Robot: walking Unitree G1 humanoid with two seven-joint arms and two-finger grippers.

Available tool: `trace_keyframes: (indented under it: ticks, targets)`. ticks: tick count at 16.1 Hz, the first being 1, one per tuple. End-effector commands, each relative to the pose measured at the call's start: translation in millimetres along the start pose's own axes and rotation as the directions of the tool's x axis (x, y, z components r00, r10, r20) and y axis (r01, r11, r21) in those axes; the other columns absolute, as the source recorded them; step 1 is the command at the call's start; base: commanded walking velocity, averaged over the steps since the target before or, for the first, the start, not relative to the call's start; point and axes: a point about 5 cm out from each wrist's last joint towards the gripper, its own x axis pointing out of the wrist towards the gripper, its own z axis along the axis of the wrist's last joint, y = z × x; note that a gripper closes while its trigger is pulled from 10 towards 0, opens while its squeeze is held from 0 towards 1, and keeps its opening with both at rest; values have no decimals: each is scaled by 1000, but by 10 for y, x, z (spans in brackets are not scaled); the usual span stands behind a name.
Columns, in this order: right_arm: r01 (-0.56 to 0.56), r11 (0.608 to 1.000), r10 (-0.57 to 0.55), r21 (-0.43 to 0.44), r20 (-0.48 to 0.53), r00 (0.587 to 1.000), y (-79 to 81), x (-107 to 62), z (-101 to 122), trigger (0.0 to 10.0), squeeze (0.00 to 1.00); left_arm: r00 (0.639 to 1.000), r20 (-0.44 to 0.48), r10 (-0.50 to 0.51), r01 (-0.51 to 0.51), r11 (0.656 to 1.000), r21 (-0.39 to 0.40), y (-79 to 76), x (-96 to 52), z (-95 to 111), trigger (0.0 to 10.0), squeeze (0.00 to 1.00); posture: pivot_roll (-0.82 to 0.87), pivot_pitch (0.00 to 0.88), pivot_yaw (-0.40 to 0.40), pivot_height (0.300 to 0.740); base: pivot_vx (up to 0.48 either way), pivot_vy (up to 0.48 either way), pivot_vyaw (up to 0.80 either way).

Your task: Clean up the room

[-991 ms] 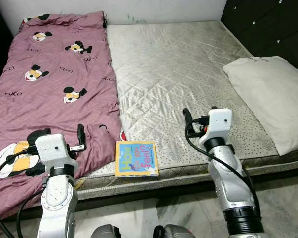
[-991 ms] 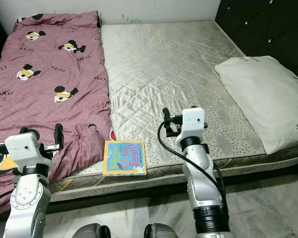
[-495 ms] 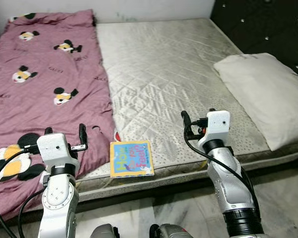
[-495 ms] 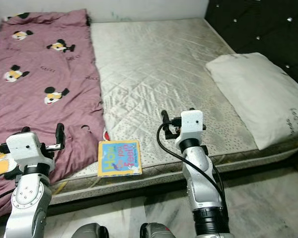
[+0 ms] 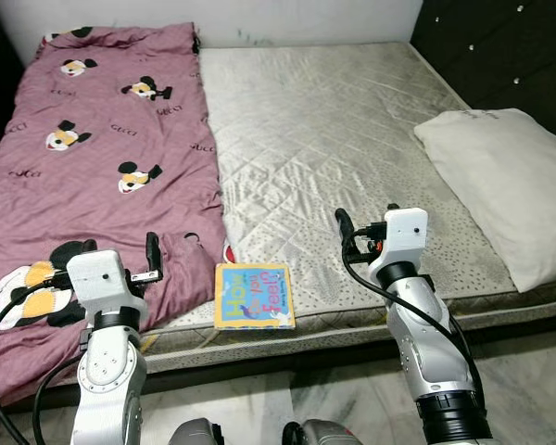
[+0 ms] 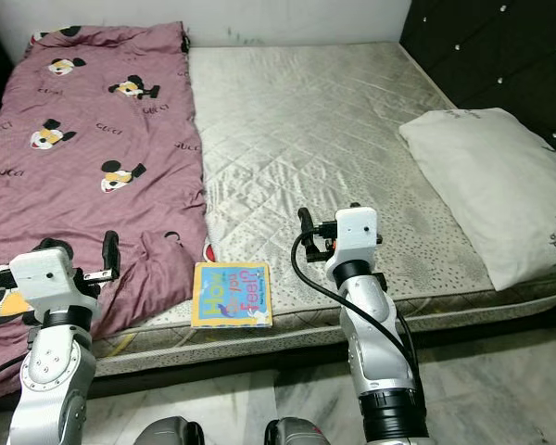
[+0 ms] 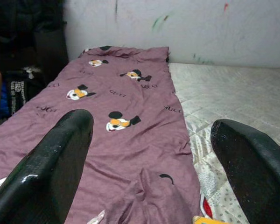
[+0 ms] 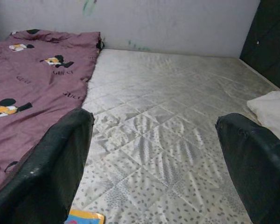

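Maroon cartoon-mouse blanket [image 5: 83, 148], grey quilted mattress [image 5: 334, 139], white pillow [image 5: 500, 185], yellow-blue book [image 5: 254, 296].

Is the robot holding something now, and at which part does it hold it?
Nothing is held. The left gripper and right gripper are both open above the bed's near edge; the book lies untouched on the mattress.

The purple blanket [image 5: 83, 158] spread ahead of the left gripper [image 5: 120, 264] carries the word "GUCCI" printed many times among cartoon mouse heads, legible in the head views and the left wrist view. The colourful book [image 5: 254, 296] lying between the left gripper and the right gripper [image 5: 364, 228], at the near mattress edge, has large cover lettering, but the words cannot be read with certainty. The white pillow [image 6: 486, 199], off to the right gripper's outer side, bears small dark print along its edge that is too small to read.
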Motion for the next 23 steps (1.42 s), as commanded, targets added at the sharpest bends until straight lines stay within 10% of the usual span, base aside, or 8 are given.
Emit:
trace_keyframes:
  ticks: [1, 9, 23]
  targets:
    - [-6, 1000, 6, 3, -1, 1000, 3, -5, -12, 10000, 0, 1000, -26, -4, 4, 1000, 0, 4, -13, -49, 10000, 0, -47, 88, -14, 684, 0, 0, 0]
    - [-21, 1000, 21, 2, -3, 1000, 16, 3, -22, 10000, 0, 1000, -28, 3, -3, 1000, 1, 0, -17, -51, 10000, 0, -47, 87, -18, 588, 0, 0, 0]
    - [-54, 999, 54, -8, 3, 999, 51, 45, -17, 10000, 0, 999, -33, -3, 3, 1000, 3, -8, -1, -44, 10000, 0, -48, 101, -21, 565, 0, 0, 0]
